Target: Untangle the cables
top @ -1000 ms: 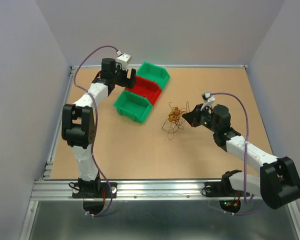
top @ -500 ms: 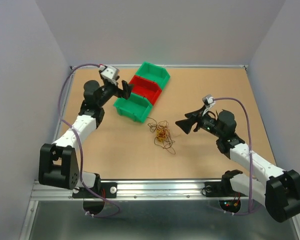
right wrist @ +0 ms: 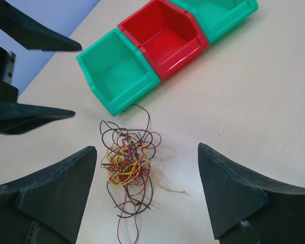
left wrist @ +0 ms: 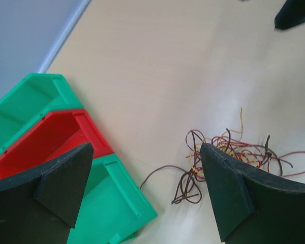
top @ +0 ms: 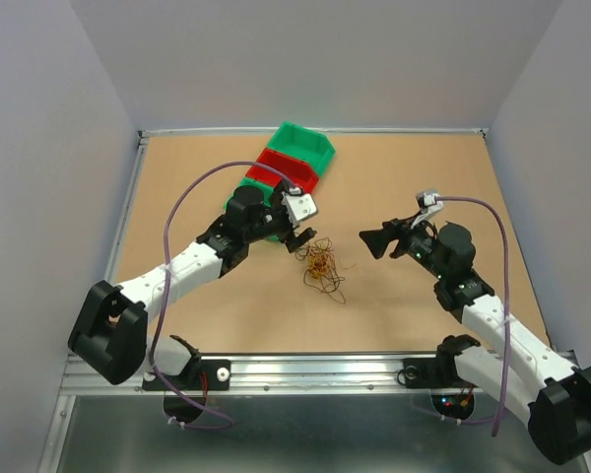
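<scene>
Pale grey walls enclose a tan fibreboard tabletop [top: 227, 296] where a small curly tangle of hair-thin orange-yellow, dark brown and reddish cables [top: 321, 266] lies loose near the middle, between two robot arms and touching neither. Judged by looks, the wires are almost weightless and limp, likely to spring, snag on one another and slip from smooth pads; the knotted yellow core [right wrist: 126, 163] looks too dense to pinch cleanly, so the dark brown loop straying toward the bins [left wrist: 185, 185] or the reddish tail at the bundle's near end [right wrist: 129, 223] seem the better places to take hold, one per arm, pulled gently apart. The left gripper [top: 301, 239] hangs just beside the tangle with its black jaws spread wide and nothing between them; the right gripper [top: 370, 237] stands farther off, jaws likewise parted and empty. Behind the tangle sits a row of three open plastic bins, green [right wrist: 117, 76], red [right wrist: 162, 38] and green [right wrist: 218, 15]; as far as their interiors show, all hold nothing.
</scene>
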Controlling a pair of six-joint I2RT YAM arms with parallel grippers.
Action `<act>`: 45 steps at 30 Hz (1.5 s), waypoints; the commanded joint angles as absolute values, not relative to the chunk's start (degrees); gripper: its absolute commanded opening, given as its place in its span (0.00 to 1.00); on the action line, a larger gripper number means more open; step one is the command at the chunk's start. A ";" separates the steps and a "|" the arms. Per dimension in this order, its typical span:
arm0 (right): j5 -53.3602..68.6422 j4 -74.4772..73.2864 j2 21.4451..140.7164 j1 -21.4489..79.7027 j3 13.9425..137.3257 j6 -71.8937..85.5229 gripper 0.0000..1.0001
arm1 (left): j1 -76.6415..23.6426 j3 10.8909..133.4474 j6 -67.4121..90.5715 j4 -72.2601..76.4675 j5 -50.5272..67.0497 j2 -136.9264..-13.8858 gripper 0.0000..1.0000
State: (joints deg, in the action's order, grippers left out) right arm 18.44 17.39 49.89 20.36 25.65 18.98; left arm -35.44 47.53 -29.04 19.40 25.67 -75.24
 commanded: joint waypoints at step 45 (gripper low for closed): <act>32.34 39.79 62.57 20.74 21.45 13.89 0.90 | -42.71 61.95 -27.96 7.13 26.98 -80.69 0.00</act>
State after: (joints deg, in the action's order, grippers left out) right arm 26.70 28.58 59.53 20.36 22.85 16.14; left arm -42.57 56.55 -32.23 8.86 24.58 -86.54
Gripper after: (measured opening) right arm 0.898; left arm 0.026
